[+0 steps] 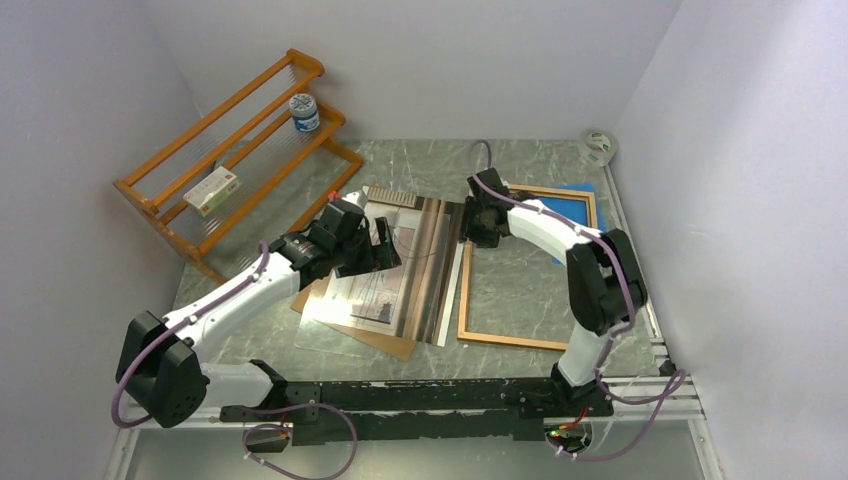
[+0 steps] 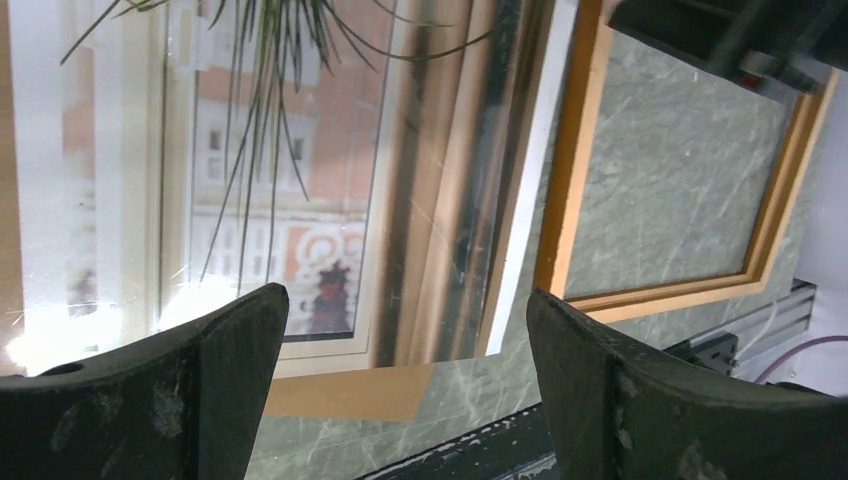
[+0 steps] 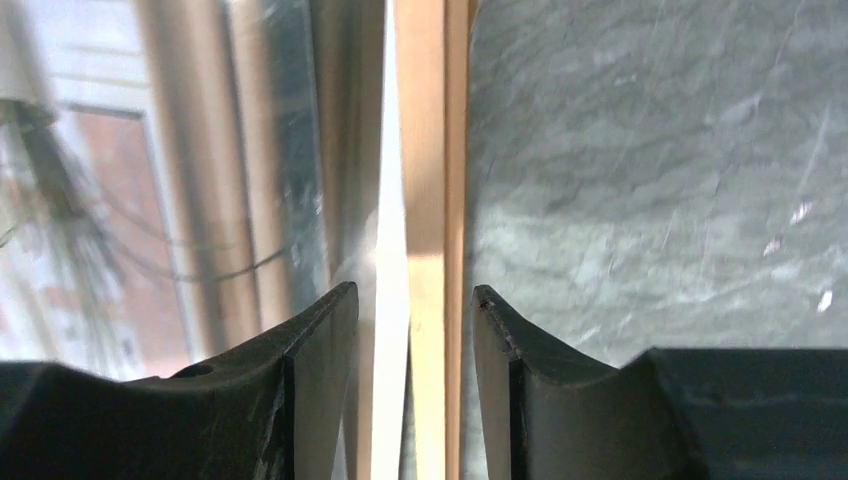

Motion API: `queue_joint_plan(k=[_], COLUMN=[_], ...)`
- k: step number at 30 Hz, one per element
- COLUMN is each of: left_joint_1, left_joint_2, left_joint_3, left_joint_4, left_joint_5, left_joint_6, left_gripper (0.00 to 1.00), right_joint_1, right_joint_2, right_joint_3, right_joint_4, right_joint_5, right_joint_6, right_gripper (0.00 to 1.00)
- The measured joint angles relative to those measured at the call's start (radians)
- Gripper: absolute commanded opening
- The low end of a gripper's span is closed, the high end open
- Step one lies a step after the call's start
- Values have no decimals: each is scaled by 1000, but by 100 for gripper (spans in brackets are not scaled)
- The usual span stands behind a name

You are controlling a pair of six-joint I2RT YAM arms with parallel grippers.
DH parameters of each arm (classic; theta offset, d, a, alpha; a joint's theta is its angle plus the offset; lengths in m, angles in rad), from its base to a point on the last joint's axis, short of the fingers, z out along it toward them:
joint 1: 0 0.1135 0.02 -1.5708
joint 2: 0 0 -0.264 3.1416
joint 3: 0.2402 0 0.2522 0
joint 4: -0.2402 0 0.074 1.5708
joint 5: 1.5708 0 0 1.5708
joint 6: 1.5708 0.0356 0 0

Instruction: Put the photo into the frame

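Right hand [image 3: 412, 293] straddles frame [image 3: 432, 150] rail beside photo [image 3: 200, 160]

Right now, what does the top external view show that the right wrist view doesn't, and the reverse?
Only top external: the orange rack with the jar on it, the blue sheet at the far end of the frame, the brown backing board under the photo, and the left gripper over the photo. Only right wrist: the right gripper up close, fingers parted, one each side of the frame's rail beside the photo's white edge. Both: photo, frame, marbled table.
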Motion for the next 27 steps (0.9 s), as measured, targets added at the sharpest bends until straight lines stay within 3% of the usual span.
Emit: queue_joint_plan(k=[6,13,19,27], left_joint_1=[21,107,155,203], left_joint_2=[0,20,40,125], left_joint_3=[-44,-76,-129,-244], left_joint_4=[5,19,75,167], left_joint_5=[-50,-122,-171,-68], left_joint_6=[16,81,147,166], left_gripper=[94,94,94,88], right_joint_1=[39,170,313,436], right_joint_2=[-240,-460,-514,-502], right_joint_3=[-158,-431,-592,-679], right_joint_4=[61,213,295,383], right_joint_5=[-75,-171,-188,-155], right_joint_6=[60,254,454,622], right_gripper=[50,60,58,55])
